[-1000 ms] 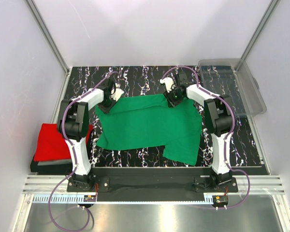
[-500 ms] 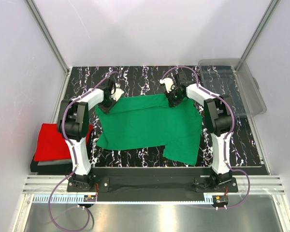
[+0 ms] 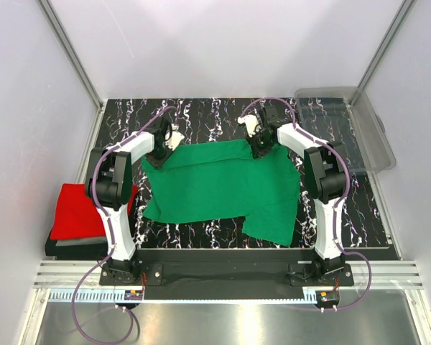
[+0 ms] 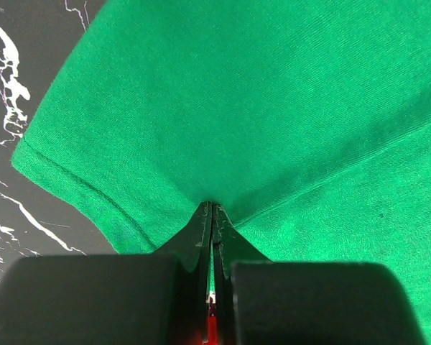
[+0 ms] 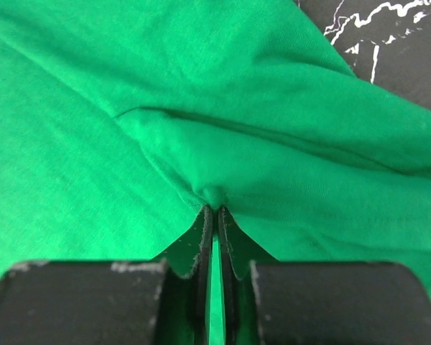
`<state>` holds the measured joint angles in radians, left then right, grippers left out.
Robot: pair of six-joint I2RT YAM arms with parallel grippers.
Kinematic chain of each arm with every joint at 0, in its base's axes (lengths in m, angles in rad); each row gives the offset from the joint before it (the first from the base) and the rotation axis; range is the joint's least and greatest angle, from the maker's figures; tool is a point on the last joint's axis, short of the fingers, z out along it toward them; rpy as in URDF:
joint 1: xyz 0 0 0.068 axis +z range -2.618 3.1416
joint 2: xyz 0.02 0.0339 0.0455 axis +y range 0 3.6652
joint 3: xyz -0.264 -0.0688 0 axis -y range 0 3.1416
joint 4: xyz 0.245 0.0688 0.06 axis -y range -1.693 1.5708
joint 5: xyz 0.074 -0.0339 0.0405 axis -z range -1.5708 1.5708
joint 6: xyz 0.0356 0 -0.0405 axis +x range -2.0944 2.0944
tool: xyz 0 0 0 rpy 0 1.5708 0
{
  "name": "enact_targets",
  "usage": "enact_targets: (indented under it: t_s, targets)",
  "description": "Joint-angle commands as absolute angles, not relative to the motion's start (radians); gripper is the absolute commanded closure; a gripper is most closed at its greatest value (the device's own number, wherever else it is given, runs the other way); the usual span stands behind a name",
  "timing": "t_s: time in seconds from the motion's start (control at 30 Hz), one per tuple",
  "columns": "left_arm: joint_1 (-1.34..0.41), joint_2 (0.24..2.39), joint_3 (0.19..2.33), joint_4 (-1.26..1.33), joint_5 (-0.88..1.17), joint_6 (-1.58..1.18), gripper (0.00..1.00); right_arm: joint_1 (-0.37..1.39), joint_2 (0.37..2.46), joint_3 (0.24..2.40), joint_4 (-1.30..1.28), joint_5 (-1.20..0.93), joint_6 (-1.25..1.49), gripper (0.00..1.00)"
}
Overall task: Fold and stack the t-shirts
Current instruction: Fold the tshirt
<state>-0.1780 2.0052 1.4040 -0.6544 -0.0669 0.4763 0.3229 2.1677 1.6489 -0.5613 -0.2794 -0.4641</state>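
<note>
A bright green t-shirt (image 3: 223, 188) lies spread on the black marbled table (image 3: 201, 115). My left gripper (image 3: 160, 154) is shut on its far left edge; in the left wrist view the cloth (image 4: 258, 108) is pinched between the closed fingertips (image 4: 210, 208). My right gripper (image 3: 258, 149) is shut on its far right edge; in the right wrist view the green cloth (image 5: 201, 108) bunches at the closed fingertips (image 5: 214, 208). A folded red t-shirt (image 3: 75, 210) lies on a folded grey one (image 3: 79, 243) at the left, on the table's near corner.
A clear plastic bin (image 3: 345, 129) stands at the back right corner. White walls and metal posts enclose the table. An aluminium rail (image 3: 223, 277) runs along the near edge by the arm bases.
</note>
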Motion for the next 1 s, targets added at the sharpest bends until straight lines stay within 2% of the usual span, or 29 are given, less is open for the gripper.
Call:
enact_targets:
  t_s: [0.0,0.27,0.77,0.97]
  targets:
    - [-0.181,2.033,1.416,-0.644,-0.054,0.465,1.0,0.345,2.06,1.701,-0.587,-0.267,-0.445,0.91]
    - [-0.181,2.023,1.416,-0.638,-0.045,0.465,1.0,0.383,2.022,1.724,-0.633,-0.261,-0.405,0.91]
    - [-0.173,1.99,1.402,-0.627,-0.041,0.477,1.0,0.442,1.921,1.556,-0.669,-0.224,-0.393,0.93]
    - [-0.173,1.982,1.391,-0.626,-0.041,0.474,1.0,0.448,1.901,1.565,-0.681,-0.225,-0.396,0.93]
